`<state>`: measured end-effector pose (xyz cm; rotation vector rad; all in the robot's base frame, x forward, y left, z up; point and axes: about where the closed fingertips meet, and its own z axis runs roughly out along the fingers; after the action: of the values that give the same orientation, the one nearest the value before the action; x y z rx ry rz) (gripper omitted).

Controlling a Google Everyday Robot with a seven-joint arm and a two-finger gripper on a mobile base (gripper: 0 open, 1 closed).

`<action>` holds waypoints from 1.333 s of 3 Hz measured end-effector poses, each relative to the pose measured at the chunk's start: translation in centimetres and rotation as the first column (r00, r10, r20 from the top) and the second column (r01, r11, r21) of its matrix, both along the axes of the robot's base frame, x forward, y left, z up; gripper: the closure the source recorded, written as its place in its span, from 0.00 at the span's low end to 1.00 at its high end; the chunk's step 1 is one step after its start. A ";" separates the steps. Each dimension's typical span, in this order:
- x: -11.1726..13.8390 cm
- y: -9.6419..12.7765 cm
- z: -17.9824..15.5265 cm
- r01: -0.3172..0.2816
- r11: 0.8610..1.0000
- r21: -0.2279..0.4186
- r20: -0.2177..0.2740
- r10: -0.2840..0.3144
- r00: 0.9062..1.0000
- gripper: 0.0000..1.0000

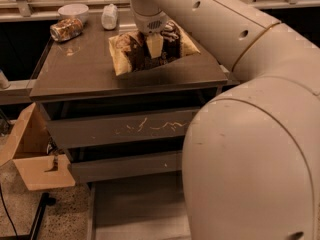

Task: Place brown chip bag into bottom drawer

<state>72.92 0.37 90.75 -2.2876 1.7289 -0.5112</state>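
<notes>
The brown chip bag (131, 52), dark brown with tan-yellow ends, is at the middle of the cabinet top (80, 69). It is tilted, with a shadow under its front edge. My gripper (153, 46) comes down from above and is shut on the bag's middle; a pale finger (154, 43) shows against the foil. The bottom drawer (135, 209) is pulled out at floor level below the cabinet, with a flat plain floor. My arm hides its right part.
A speckled shiny can (66, 29), a white bowl (73, 10) and a small white bottle (109, 16) stand at the back of the top. A closed drawer front with pale scratches (150, 126) is below. An open cardboard box (30, 154) sits at the left.
</notes>
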 end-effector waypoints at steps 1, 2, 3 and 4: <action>-0.7 -0.1 1.5 -0.007 1.000 0.016 0.014 0.007 1.000 1.00; -2.8 -0.7 3.5 0.000 0.997 0.071 0.019 -0.001 1.000 1.00; -5.1 -1.5 4.4 0.029 0.988 0.152 -0.001 -0.029 1.000 1.00; -8.7 -2.1 4.4 0.089 0.968 0.236 -0.057 -0.078 0.995 1.00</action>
<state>64.20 -1.73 95.19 -2.0832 1.8064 -0.2495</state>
